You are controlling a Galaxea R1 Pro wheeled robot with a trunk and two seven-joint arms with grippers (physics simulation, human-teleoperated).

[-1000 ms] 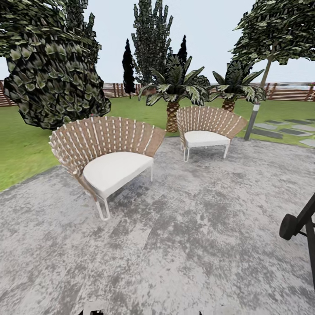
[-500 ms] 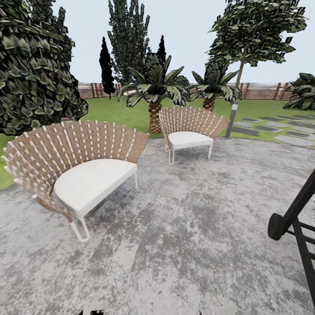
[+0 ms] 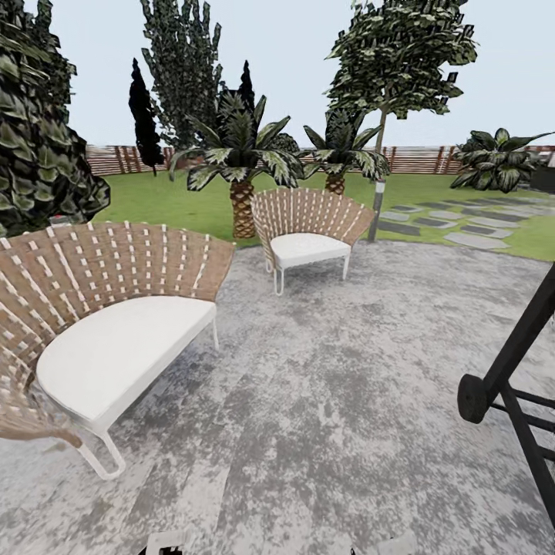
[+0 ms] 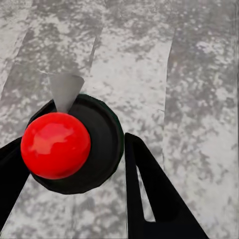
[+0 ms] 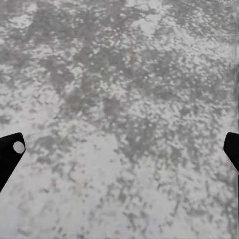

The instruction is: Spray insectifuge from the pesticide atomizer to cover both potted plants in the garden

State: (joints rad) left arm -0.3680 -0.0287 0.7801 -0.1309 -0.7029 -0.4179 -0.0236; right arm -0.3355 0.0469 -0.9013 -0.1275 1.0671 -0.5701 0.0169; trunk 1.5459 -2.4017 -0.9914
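On the grey paving (image 3: 347, 401), two woven chairs (image 3: 100, 324) are seen; bottle sighted, potted plants unsighted, so transit is judged. Right claw (image 5: 119, 149) spread wide, nothing held; left claw (image 4: 74, 164) holding the bottle.

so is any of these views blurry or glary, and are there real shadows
Head view: flat, even light, only faint shadow under the near chair; tree foliage looks blocky. Left wrist view: sharp, with a soft highlight on the red ball. Right wrist view: the paving looks soft and smeared, without glare.

Mottled grey paving (image 3: 347, 401), 2 tan-woven, white-cushioned chairs (image 3: 308, 231)
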